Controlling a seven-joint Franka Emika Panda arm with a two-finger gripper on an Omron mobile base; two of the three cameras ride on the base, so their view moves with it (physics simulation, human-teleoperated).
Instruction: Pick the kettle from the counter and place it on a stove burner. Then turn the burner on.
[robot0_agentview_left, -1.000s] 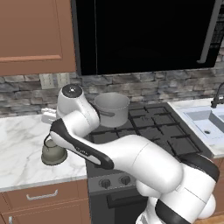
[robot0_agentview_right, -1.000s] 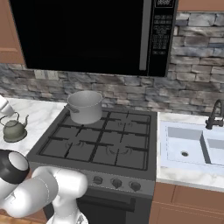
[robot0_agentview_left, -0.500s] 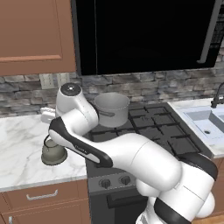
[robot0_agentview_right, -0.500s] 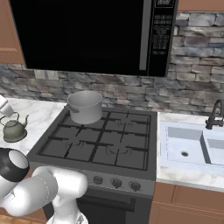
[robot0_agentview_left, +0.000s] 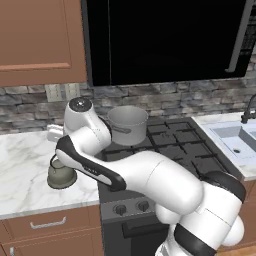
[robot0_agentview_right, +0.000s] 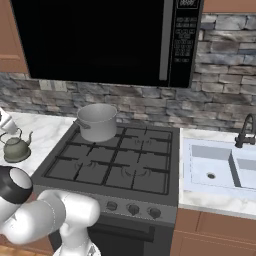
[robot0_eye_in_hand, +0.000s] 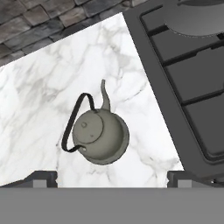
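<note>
Kettle upright on the marble desk near its stove-side edge; fingers spread wide above it, holding nothing.

kettle: on the counter, left of the cooktop
pot: on the cooktop's rear-left burner
sink: right of the cooktop

No text can be read anywhere. The microwave has a control panel with small pale marks on it, too blurred to make out. The stove knobs carry no legible markings, and the kettle bears no label or brand.
</note>
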